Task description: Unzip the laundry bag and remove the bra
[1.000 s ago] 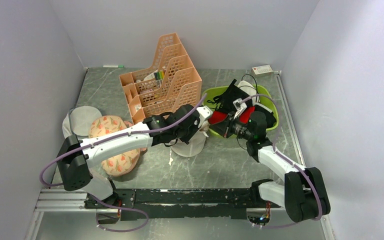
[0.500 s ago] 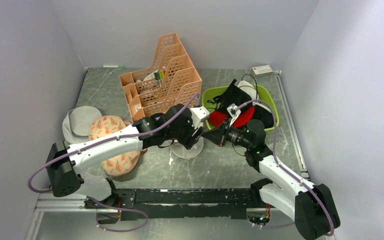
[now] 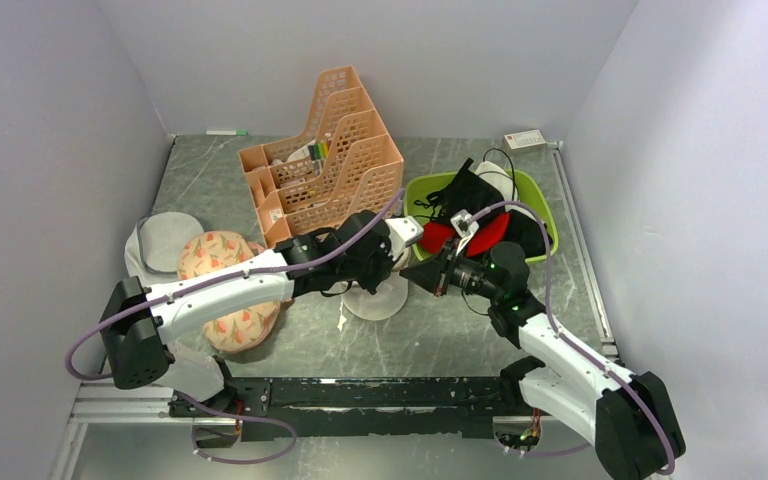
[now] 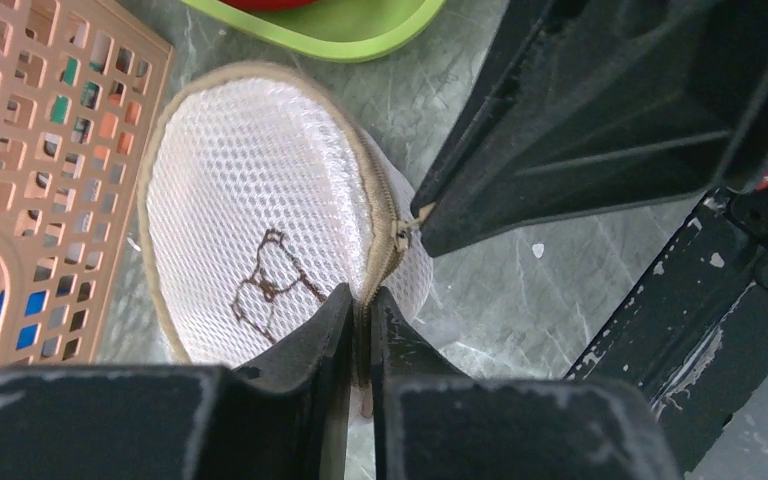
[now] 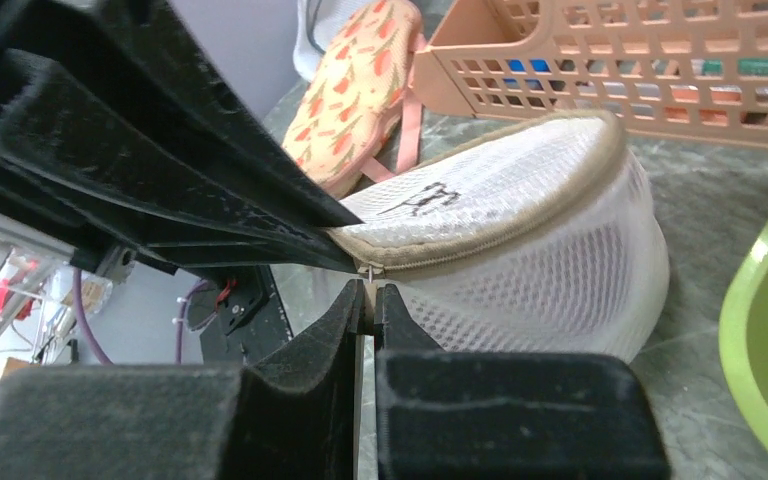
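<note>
Because the left arm (image 3: 230,290) lies across it in the top view, the laundry bag (image 4: 250,180) shows there as a broad, pale rounded piece below the left gripper, beside the green bowl (image 3: 548,222). What it holds cannot be made out through the white mesh. The left fingers (image 4: 328,335) pinch its beige seam, nearly together. The right fingers (image 5: 320,335) are closed on the zipper pull (image 4: 401,231). Its one marking is a small dark bra outline (image 4: 270,280).
</note>
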You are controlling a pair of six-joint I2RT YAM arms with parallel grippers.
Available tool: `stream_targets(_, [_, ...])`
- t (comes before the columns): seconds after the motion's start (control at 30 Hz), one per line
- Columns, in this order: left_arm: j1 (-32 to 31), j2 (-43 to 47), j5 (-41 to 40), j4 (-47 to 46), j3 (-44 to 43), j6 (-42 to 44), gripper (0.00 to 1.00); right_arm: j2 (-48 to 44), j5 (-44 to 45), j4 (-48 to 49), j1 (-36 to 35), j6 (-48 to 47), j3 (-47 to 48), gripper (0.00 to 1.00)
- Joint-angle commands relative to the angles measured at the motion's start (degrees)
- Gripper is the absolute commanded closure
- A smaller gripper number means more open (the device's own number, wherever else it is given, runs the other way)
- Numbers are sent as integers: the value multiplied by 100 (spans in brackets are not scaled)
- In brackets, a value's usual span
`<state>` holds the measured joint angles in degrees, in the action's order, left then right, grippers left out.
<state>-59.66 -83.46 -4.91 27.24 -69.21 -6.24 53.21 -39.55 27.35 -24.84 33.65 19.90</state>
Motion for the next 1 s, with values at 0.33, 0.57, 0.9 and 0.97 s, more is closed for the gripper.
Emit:
stream_targets(0.33, [16,199,-371,-48,-37,105,93,600,298,-742,1363,172,75,100])
stream_targets(0.57, [16,95,-765,96,-108,5,93,678,-942,-87,1874,137,57,100])
stream_targets(0.9, [15,-124,-750,231,-203,-20,38,127,-661,-168,676,125,100,100])
stream_targets(0.97, [16,-115,-711,205,-191,-13,34,98,-566,-105,514,221,124,100])
